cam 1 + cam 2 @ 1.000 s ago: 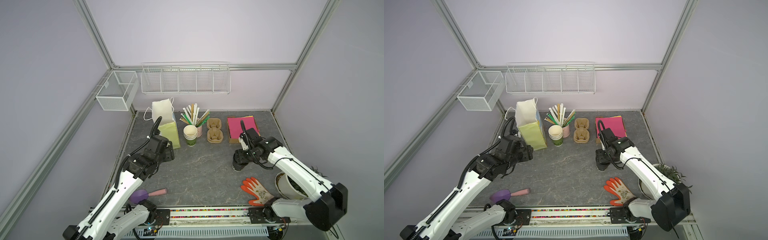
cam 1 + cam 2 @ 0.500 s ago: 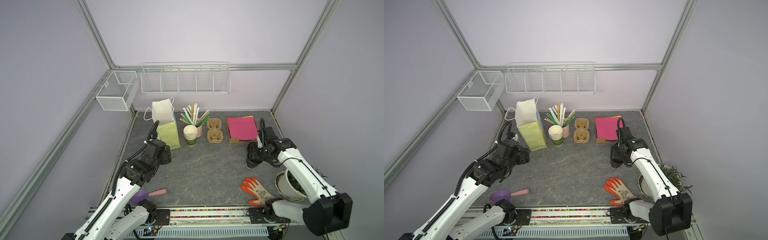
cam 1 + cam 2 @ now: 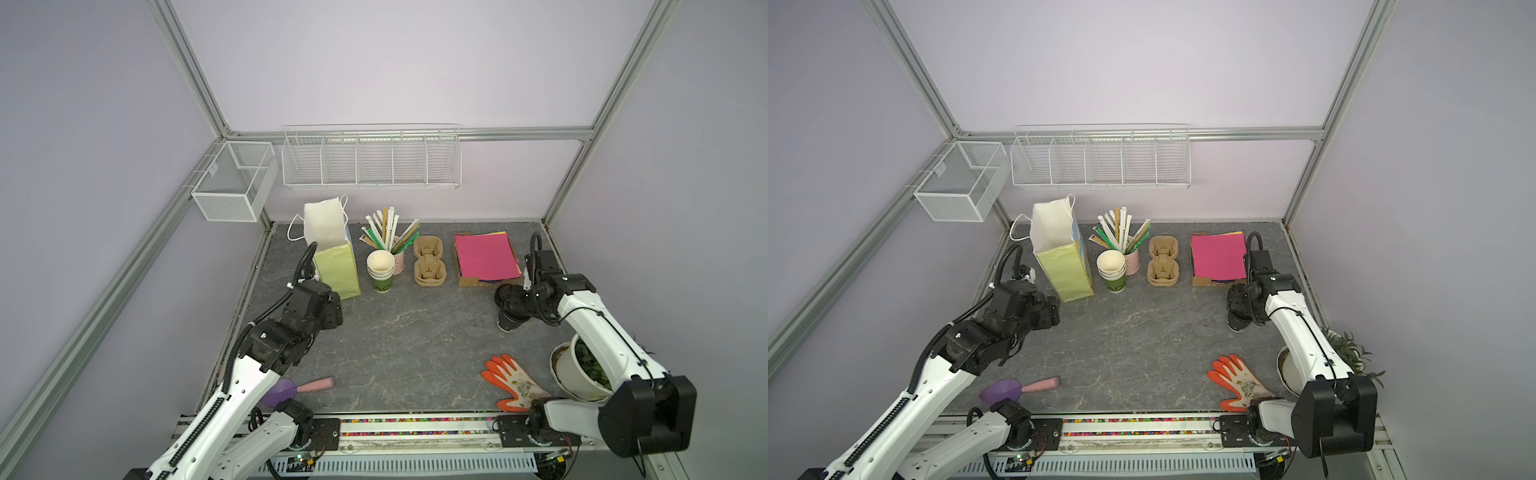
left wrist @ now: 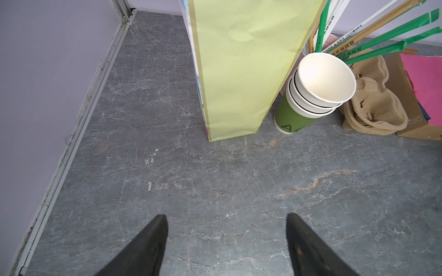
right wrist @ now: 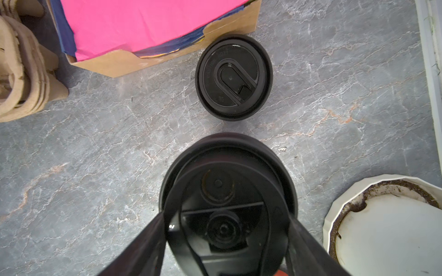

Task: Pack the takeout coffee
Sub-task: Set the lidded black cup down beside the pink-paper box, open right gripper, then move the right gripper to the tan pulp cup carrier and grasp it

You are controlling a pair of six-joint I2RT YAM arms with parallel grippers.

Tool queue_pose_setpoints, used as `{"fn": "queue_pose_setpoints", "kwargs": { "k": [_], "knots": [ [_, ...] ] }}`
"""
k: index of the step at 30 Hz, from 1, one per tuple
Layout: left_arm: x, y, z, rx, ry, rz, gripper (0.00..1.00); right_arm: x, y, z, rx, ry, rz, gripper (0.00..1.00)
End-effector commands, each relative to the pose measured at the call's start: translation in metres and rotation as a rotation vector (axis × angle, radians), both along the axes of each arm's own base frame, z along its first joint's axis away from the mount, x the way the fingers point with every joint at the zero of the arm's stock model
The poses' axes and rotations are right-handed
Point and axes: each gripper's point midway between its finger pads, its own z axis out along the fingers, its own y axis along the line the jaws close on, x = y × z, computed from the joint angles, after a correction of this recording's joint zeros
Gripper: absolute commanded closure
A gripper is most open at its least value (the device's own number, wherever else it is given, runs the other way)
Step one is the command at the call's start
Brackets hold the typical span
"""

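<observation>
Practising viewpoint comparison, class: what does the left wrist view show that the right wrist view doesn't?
Left wrist only: lime paper bag, stacked green paper cups, wrapped straws. Right wrist only: loose black lidded disposable cup, second black lidded cup in the right gripper, soiled white pot. Both: pulp cup carriers, cardboard box of pink paper, grey marbled tabletop.

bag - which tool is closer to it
Left. The left tool hovers just in front of the bag; the right tool is far off, by the paper box.
</observation>
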Motion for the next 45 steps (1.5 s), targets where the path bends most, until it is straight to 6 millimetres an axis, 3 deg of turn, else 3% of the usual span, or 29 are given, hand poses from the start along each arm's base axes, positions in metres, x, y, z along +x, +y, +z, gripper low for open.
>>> {"fn": "queue_pose_setpoints", "kwargs": {
  "k": [1,7,13,19,25,29,34,39,45],
  "knots": [
    [-0.001,0.002,-0.006,0.027,0.013,-0.010,0.21,-0.002,0.000,-0.005,0.017,0.012,-0.015,0.26],
    [-0.001,0.002,-0.006,0.027,0.015,-0.011,0.20,-0.004,-0.001,-0.012,0.007,0.038,-0.015,0.22],
    [-0.001,0.002,-0.006,0.027,0.013,-0.012,0.20,-0.003,-0.001,-0.002,0.010,0.012,-0.016,0.18],
    [-0.001,0.001,-0.007,0.026,0.017,-0.014,0.19,0.001,-0.003,0.018,0.005,-0.036,-0.018,0.14],
    [-0.001,0.002,-0.006,0.025,0.013,-0.009,0.19,0.007,0.000,0.058,0.020,-0.132,-0.010,0.12],
    [-0.001,0.004,-0.005,0.025,0.003,0.003,0.18,0.008,0.024,0.083,0.111,-0.199,0.062,0.11],
    [-0.001,0.004,-0.002,0.012,-0.014,0.001,0.18,0.010,0.084,0.096,0.153,-0.230,0.227,0.11],
    [-0.003,0.009,0.004,0.007,-0.045,0.022,0.18,0.029,0.132,0.084,0.150,-0.191,0.296,0.13],
    [-0.006,0.018,0.015,-0.007,-0.110,0.054,0.18,0.078,0.185,0.062,0.151,-0.157,0.337,0.16]
  ]
}}
